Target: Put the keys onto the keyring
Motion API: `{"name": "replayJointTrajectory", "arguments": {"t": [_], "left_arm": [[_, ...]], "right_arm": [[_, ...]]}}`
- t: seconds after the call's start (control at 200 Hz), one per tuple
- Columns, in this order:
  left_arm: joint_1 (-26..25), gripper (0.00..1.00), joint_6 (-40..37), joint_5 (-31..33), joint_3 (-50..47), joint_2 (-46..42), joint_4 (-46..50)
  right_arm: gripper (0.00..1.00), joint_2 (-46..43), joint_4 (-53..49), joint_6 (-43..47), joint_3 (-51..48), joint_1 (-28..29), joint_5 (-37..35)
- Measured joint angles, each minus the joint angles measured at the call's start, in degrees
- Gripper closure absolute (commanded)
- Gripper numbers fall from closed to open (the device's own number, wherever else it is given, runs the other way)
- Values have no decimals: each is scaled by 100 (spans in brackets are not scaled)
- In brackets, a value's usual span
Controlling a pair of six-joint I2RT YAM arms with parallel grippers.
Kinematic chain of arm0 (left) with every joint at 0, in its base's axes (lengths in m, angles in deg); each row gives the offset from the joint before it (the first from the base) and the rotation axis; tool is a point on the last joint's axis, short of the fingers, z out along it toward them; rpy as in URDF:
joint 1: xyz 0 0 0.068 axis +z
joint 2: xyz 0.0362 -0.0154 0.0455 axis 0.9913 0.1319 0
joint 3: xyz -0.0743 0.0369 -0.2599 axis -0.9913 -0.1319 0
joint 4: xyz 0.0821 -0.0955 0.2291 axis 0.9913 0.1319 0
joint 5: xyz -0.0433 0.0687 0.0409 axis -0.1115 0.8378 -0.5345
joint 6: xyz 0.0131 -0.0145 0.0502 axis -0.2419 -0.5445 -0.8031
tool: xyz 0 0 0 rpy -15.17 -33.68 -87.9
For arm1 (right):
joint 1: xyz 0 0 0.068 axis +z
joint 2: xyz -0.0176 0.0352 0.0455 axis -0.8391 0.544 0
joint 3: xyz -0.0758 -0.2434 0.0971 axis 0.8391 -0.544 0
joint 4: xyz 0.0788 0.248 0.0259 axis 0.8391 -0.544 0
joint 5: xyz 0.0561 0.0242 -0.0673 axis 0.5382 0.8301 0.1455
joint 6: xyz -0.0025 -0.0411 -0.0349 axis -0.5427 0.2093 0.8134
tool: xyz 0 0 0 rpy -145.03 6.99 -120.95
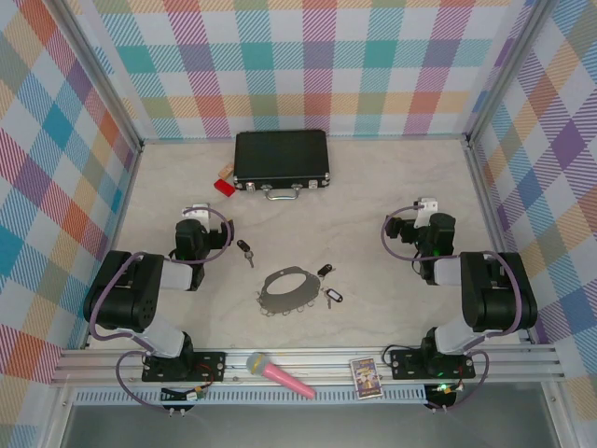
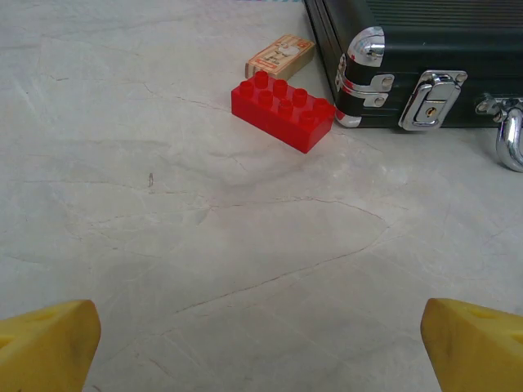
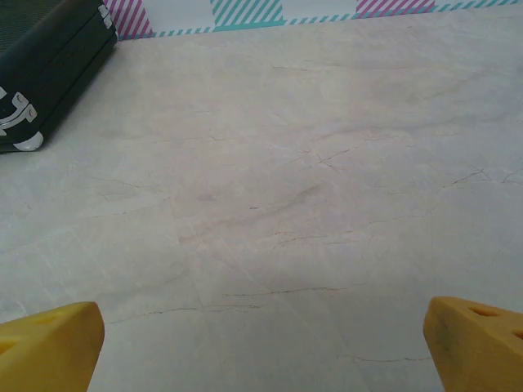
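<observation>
L gripper & R gripper both wide open, empty. Keys lie off keyring: one to its left, two just right.

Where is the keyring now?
In the top view, the keyring lies centrally in front of the black case, one key to its left and two keys at its right.

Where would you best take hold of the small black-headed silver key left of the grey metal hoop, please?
I'd grip the small silver key by its black head, from above: it lies flat on the table, clear of the grey metal hoop, and the head looks bulkiest.
</observation>
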Motion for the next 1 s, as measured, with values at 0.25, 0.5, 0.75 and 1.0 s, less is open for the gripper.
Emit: {"name": "replayJointTrajectory", "arguments": {"t": [0.25, 0.5, 0.75, 1.0], "left_arm": [[0, 0, 0, -2, 0, 0, -2], [0, 0, 0, -2, 0, 0, -2], [0, 0, 2, 4, 0, 0, 2], [2, 0, 17, 48, 24, -17, 90]], "right_arm": [[1, 0, 0, 0, 0, 0, 0], [1, 0, 0, 0, 0, 0, 0], [1, 0, 0, 0, 0, 0, 0], [1, -9, 0, 0, 0, 0, -7]]}}
